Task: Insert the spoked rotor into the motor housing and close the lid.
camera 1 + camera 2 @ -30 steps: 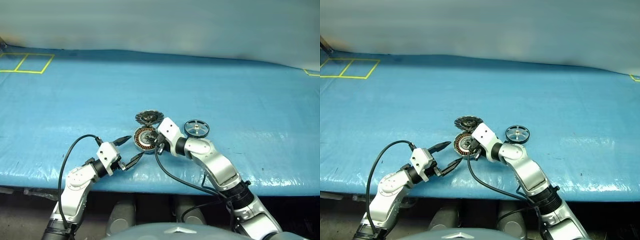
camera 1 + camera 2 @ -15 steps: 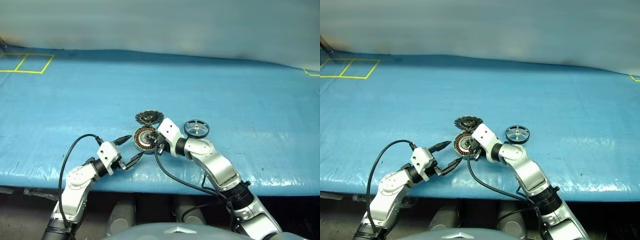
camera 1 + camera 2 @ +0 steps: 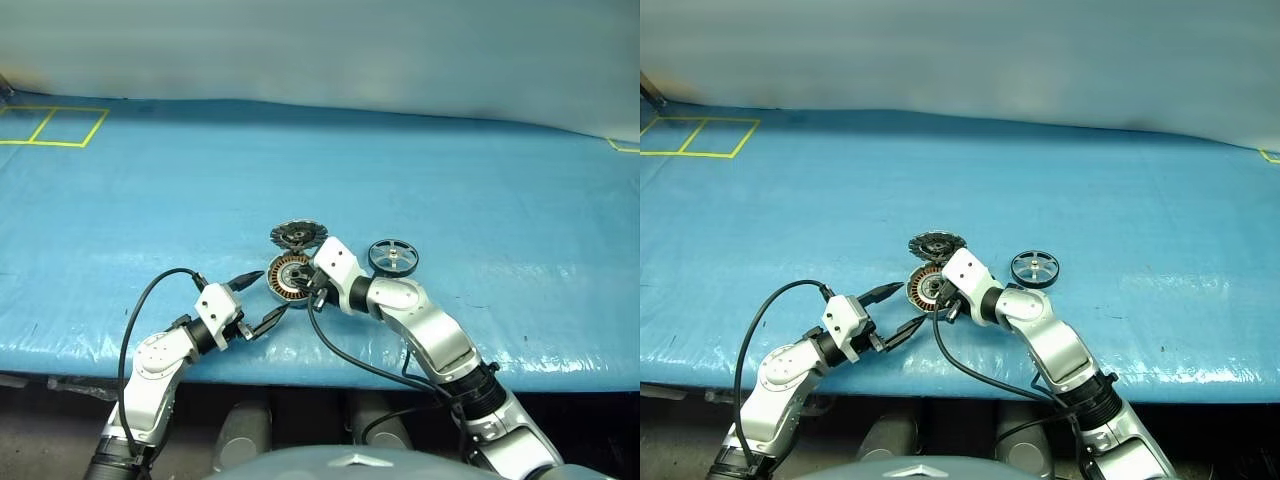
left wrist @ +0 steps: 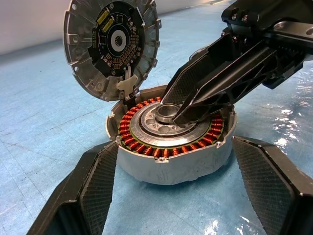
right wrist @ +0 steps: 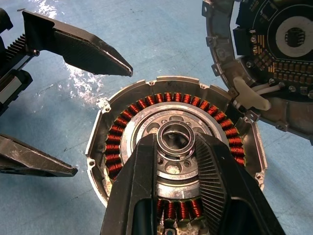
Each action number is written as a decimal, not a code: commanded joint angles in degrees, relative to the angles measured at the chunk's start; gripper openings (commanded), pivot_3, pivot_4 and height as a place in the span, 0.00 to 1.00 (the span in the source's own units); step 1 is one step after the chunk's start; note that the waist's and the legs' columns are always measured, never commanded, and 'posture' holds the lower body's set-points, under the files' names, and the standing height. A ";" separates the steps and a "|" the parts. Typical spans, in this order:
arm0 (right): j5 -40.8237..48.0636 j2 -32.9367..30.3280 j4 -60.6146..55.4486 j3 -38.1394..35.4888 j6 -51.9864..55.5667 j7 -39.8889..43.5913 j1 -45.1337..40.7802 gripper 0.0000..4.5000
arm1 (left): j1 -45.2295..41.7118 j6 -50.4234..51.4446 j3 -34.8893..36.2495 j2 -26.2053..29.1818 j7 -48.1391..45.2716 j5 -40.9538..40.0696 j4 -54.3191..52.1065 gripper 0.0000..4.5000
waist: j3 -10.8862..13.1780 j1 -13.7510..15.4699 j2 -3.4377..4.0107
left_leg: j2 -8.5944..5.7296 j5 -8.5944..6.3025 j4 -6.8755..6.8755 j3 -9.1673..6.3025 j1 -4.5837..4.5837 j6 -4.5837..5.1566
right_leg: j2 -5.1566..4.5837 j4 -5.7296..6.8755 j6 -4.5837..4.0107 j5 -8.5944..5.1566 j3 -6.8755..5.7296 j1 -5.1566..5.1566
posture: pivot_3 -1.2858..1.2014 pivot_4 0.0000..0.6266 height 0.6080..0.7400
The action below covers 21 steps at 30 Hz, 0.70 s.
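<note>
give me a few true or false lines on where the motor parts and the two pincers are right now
1. The spoked wheel sits inside the housing. False: it lies on the blue sheet, beside the right arm.
2. The lid is swung open. True.
3. The right pincer rests its tips at the housing's silver hub. True.
4. The left pincer is clamped shut. False: its fingers stand open on either side of the housing.
</note>
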 commanded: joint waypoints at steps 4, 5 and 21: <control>0.22 0.43 -0.20 -0.07 -0.37 0.15 -0.54 0.17 | -0.01 -0.80 -0.15 -0.13 0.43 0.33 -0.39 0.89 | 0.00 -0.01 0.00 | 0.00 0.00 0.00 0.00 0.00 0.00 | 0.00 0.00 0.00 0.00 0.00 0.00 | 0.52 0.24 1.00; 0.26 0.44 -0.21 -0.12 -0.31 0.14 -0.54 0.17 | -0.01 -0.80 -0.14 -0.14 0.46 0.32 -0.39 0.89 | 0.00 -0.01 0.00 | 0.00 0.00 0.00 0.00 0.00 0.00 | 0.00 0.00 0.00 0.00 0.00 0.01 | 0.52 0.24 1.00; 1.61 1.25 -1.92 -1.29 -0.87 0.12 -0.48 0.46 | 0.06 -0.91 -0.45 0.00 0.71 0.35 -0.30 0.89 | 0.00 0.00 0.00 | 0.00 0.00 0.00 0.00 0.01 0.00 | 0.00 0.00 0.00 0.00 0.00 0.02 | 0.52 0.24 1.00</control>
